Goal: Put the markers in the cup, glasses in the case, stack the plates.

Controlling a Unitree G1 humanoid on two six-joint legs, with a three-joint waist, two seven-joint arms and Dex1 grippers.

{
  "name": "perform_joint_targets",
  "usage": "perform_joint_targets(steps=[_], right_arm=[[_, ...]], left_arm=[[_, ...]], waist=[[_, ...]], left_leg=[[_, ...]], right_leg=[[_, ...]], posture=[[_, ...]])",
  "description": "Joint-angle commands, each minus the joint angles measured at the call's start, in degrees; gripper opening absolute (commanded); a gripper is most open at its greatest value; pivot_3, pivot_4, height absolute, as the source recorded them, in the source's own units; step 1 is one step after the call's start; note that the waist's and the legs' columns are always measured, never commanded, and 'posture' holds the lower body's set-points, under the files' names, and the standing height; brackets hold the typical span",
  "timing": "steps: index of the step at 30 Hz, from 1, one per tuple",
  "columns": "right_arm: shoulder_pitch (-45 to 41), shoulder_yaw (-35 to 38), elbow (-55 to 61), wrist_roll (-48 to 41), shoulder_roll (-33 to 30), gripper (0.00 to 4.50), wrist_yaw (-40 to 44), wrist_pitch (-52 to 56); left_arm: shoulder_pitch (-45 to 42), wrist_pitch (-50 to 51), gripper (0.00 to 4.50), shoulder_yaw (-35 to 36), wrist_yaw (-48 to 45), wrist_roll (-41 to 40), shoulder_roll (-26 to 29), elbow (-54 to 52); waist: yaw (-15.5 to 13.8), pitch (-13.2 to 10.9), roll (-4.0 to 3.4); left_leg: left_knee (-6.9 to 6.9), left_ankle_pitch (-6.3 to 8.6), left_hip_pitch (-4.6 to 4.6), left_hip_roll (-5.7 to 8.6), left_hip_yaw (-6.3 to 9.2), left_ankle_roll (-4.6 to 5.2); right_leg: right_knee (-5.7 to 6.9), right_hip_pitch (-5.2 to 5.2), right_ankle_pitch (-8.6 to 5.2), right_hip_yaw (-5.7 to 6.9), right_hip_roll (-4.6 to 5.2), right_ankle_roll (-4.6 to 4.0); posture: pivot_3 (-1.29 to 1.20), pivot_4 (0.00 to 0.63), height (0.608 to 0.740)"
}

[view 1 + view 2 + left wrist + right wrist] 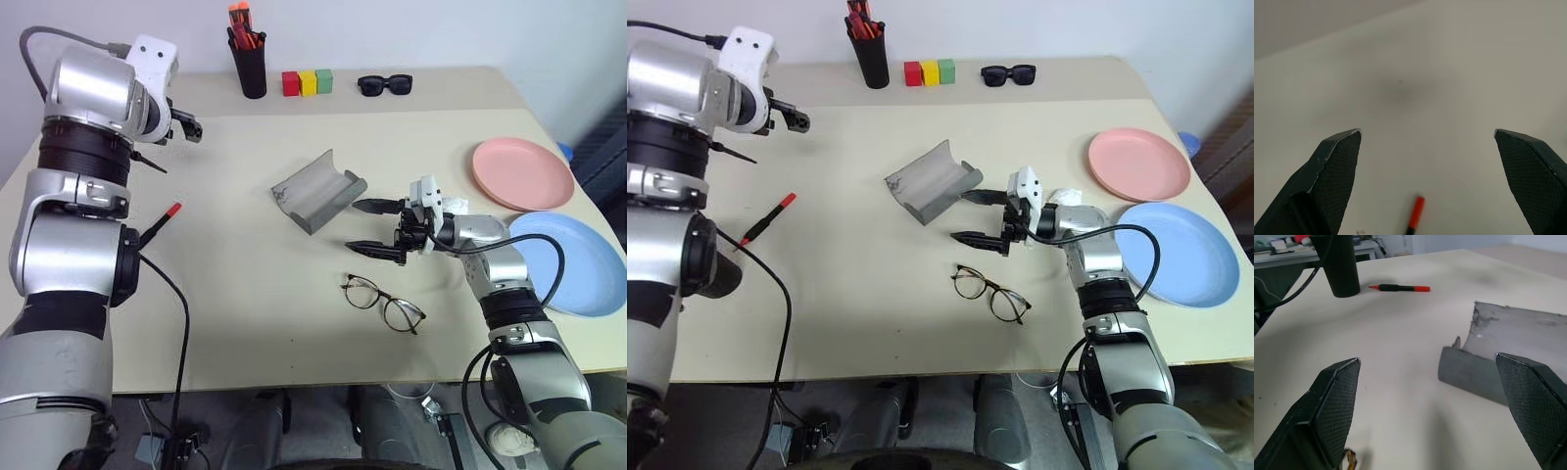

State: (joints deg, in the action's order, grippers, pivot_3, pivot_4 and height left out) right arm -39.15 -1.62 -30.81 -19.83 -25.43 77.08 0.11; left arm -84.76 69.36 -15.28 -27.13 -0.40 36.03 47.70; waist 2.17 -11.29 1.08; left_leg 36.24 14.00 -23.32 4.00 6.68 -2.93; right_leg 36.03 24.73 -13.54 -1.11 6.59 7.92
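The right hand (375, 227) hangs open between the open case (318, 189) and the glasses (383, 304); the left hand (178, 132), also open, hovers above the red-capped marker (160, 224).

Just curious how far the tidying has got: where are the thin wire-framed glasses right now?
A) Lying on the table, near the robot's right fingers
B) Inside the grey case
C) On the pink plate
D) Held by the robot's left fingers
A: the glasses lie bare on the table just in front of the open right gripper, while the grey case sits open and empty.
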Motion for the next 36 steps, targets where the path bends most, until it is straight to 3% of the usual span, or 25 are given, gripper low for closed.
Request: perform_joint_targets(steps=[1,11,36], right_arm=[[-0.5,1.3,-0.6,-0.3,0.2,4.5,0.6,-2.8],[0.3,1.9,-2.5,-0.7,0.1,4.5,0.9,-5.3],[5.7,1.8,16.1,-3.4,-1.4,4.5,-5.9,6.9]], left_arm=[[-3.9,-2.4,4.48,-7.4,-5.6,6.1,1.3,6.3],[-8.6,1.2,4.48,-8.6,-12.4,9.2,-0.6,19.7],[3.4,-11.2,4.48,-5.8,-16.4,13.6,-1.1,27.5]], waist=[[0.4,0.0,0.0],[0.5,0.0,0.03],[0.4,0.0,0.04]], left_leg=[[0.0,0.0,0.0,0.01,-0.01,0.01],[0.06,-0.01,0.0,0.01,-0.01,0.03],[0.92,0.2,-0.03,0.07,0.04,0.4]], right_leg=[[0.0,0.0,0.0,-0.01,0.0,0.0],[0.12,0.0,0.0,0.0,0.0,0.01],[0.85,-0.08,0.02,0.0,0.03,0.02]], posture=[[0.0,0.15,0.74],[0.0,0.15,0.74],[0.0,0.15,0.74]])
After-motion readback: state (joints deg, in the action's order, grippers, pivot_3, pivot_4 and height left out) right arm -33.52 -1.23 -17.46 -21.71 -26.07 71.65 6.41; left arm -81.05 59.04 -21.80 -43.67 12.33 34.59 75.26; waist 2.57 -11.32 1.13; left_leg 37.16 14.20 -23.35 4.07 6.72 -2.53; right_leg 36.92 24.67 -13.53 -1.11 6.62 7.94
